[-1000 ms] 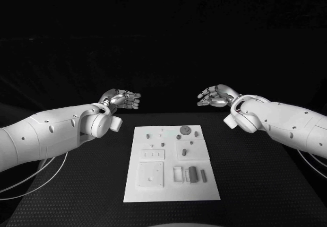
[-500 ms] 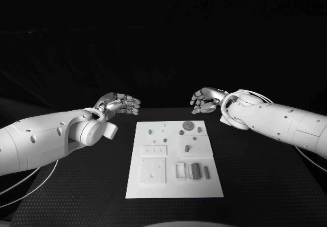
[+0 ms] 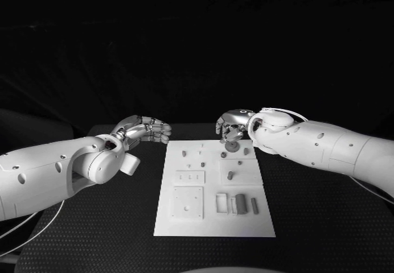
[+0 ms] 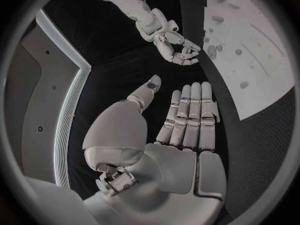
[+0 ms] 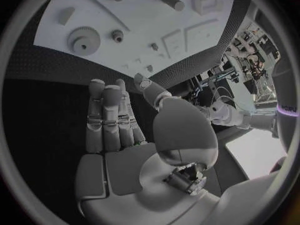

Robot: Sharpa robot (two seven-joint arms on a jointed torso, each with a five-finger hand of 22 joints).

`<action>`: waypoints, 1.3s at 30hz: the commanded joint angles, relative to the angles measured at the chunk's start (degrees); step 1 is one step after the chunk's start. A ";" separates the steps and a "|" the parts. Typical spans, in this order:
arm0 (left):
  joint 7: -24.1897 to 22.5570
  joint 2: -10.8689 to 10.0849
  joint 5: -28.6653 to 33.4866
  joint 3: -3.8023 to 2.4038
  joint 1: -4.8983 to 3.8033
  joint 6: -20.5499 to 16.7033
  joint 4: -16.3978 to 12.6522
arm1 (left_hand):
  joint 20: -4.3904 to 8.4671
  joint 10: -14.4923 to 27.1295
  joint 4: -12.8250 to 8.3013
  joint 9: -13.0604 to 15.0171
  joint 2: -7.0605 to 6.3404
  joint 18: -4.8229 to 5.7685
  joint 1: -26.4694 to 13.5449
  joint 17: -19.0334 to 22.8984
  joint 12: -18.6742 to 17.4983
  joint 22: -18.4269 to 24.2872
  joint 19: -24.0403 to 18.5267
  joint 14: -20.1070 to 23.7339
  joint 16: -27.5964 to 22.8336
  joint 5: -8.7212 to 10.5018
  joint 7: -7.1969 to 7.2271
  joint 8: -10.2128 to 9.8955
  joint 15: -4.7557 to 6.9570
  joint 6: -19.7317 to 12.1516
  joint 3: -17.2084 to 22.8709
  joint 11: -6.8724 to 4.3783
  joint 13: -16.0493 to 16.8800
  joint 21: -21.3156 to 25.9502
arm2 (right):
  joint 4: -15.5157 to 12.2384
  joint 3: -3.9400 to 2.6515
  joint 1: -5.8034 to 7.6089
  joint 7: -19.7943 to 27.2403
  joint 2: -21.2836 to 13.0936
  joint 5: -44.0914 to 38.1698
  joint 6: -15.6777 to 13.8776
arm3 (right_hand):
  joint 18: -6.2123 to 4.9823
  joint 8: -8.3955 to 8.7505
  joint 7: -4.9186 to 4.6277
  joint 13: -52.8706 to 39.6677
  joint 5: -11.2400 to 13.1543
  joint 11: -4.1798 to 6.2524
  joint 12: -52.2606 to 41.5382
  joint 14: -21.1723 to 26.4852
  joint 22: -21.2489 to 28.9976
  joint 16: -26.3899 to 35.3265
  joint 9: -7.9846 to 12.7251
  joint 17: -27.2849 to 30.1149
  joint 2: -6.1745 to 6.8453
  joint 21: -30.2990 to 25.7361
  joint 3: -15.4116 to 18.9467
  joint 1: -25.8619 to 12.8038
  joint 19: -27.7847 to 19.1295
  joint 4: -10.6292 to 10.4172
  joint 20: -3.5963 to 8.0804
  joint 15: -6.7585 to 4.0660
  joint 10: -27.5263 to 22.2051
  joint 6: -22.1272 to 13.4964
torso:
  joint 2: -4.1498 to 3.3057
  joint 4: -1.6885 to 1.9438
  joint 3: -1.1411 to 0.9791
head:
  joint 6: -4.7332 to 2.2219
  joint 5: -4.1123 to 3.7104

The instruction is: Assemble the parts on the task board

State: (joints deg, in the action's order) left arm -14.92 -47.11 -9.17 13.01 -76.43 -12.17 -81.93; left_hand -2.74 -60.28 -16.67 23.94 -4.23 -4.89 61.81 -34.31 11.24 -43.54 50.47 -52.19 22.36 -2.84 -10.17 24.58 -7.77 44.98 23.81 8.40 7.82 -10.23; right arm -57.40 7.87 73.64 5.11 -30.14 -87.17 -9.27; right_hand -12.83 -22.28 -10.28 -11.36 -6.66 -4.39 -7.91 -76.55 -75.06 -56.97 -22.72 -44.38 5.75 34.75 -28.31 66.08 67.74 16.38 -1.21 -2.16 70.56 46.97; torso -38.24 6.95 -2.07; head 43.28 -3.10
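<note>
The right hand (image 3: 232, 126) hangs over the far edge of the task board (image 3: 215, 187), its fingers (image 5: 107, 116) bent and curled downward with the thumb apart, holding nothing. Just below and ahead of those fingertips lies the large gear (image 5: 84, 39) at the board's far right corner, with a small gear (image 5: 116, 35) beside it; nothing touches either. In the head view the large gear (image 3: 233, 145) sits right under the hand, partly hidden by it.

The left hand (image 3: 144, 129) hovers off the board's far left corner, over the black table (image 3: 98, 227). Its fingers (image 4: 190, 112) are stretched out together, thumb to one side, empty.

Further toward the near side, the board carries small pegs (image 3: 230, 175) in its middle, a square recessed plate (image 3: 187, 202) on the near left, and a row of upright blocks and a dark cylinder (image 3: 239, 202) on the near right.
</note>
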 commanded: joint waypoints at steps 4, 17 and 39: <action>0.07 0.50 -0.29 -0.23 -0.08 1.44 -0.12 | 0.19 -0.14 -0.04 -0.08 -0.16 0.99 -0.04 -0.16 -0.45 0.14 -0.06 0.18 -0.34 0.01 -0.17 -0.28 0.08 0.00 -0.35 0.24 -0.10 0.34 | -0.24 -0.02 -0.37 -2.38 0.42 -8.44 2.50 | -2.17 0.55 0.07 -0.75 -0.15 -0.06 0.91 0.36 -1.39 -2.54 -0.25 -0.70 0.24 1.84 -0.45 0.23 1.01 0.16 0.81 0.16 0.42 0.59 | -2.03 1.58 -0.27 | -0.36 -1.25; 0.21 -0.02 -0.01 -1.04 -0.34 1.52 -0.54 | 0.29 -0.09 0.01 -0.16 -0.15 1.14 -0.10 -0.31 -0.77 0.26 0.11 0.10 -0.47 0.02 -0.22 -0.45 0.10 -0.04 -0.71 0.32 -0.18 0.50 | -1.67 -0.02 -1.31 -4.51 -0.57 -12.72 2.69 | -2.17 0.94 0.06 -1.07 -0.17 -0.69 2.80 0.92 -1.30 -4.27 -0.50 -0.60 1.02 3.43 -0.40 -0.79 0.75 -0.11 1.00 0.75 -1.42 0.95 | -3.34 2.21 -0.84 | 0.07 -2.10; 0.88 -0.06 1.42 -1.04 -0.36 1.58 0.10 | 0.46 -0.11 0.11 -0.28 0.13 1.37 -0.59 -0.57 -1.26 0.48 0.37 -0.01 -0.74 0.02 -0.32 -0.73 0.13 -0.10 -1.25 0.42 -0.28 0.81 | -2.50 -0.01 -2.15 -6.57 -2.16 -15.10 1.94 | -2.17 2.39 1.53 -0.20 -0.13 -2.83 3.84 2.29 -1.24 -6.82 -0.74 0.25 3.63 4.89 -1.56 -2.29 0.30 -1.22 1.00 2.82 -7.75 -0.82 | -5.16 2.50 -1.87 | -1.06 -3.03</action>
State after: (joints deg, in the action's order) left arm -14.06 -47.18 -8.67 12.03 -76.70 -11.43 -81.67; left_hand -2.55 -60.28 -16.66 23.72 -4.21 -3.99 61.80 -34.83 10.34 -43.15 50.68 -52.19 21.91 -2.83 -10.18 24.13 -7.76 44.98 22.87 8.40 7.61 -9.78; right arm -60.03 7.86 71.56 -0.80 -32.25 -101.11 -8.37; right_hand -11.45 -20.13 -8.89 -11.47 -6.66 -7.38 -3.76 -74.28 -75.03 -63.59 -23.42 -44.20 8.99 39.38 -29.74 63.75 67.87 15.43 -0.40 0.35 62.28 46.22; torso -43.11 8.43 -3.77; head 42.24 -6.05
